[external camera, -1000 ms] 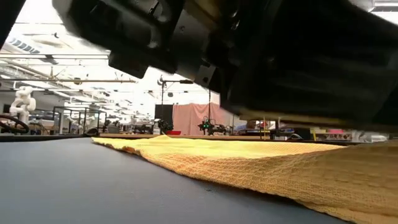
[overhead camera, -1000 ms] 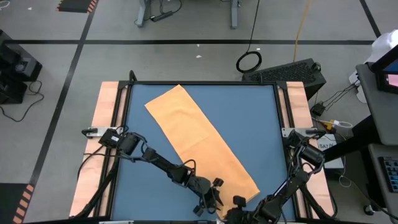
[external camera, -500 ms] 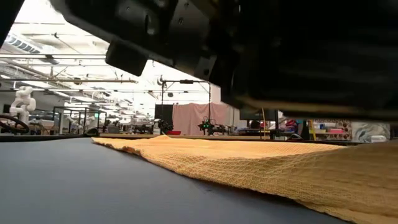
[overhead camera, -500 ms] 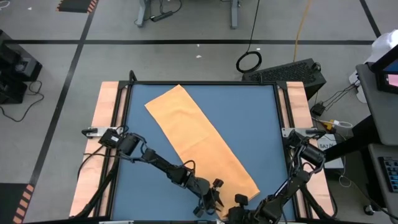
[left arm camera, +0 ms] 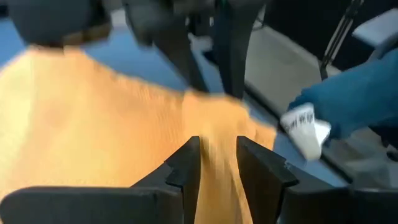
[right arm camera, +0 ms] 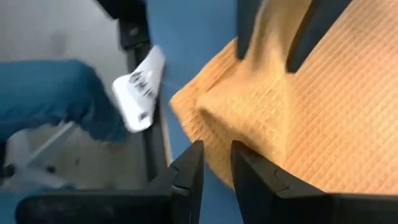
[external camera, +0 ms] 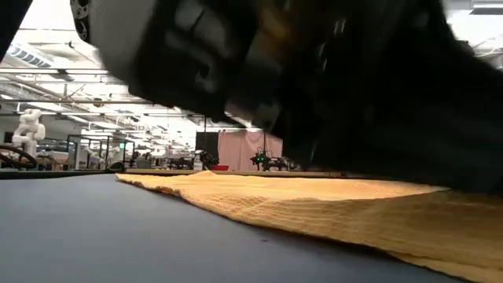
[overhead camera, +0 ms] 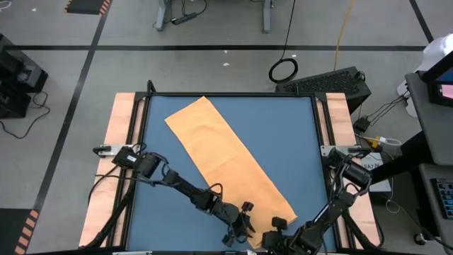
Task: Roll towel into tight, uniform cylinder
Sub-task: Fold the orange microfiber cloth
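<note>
Across our blue desk (overhead camera: 170,163) the plain orange-yellow cloth towel (overhead camera: 226,152) lies diagonally; our left gripper (overhead camera: 243,228) has cloth between its fingers at the near-edge corner, and our right gripper is beside it.

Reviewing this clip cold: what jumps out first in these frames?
A long orange-yellow towel lies flat and diagonal across the blue table, not yet rolled. Both pincers crowd its near corner: the left pincer has a ridge of cloth between its fingers, and the right pincer sits at the bunched corner beside it. A small white tag sticks out just past that corner.
</note>
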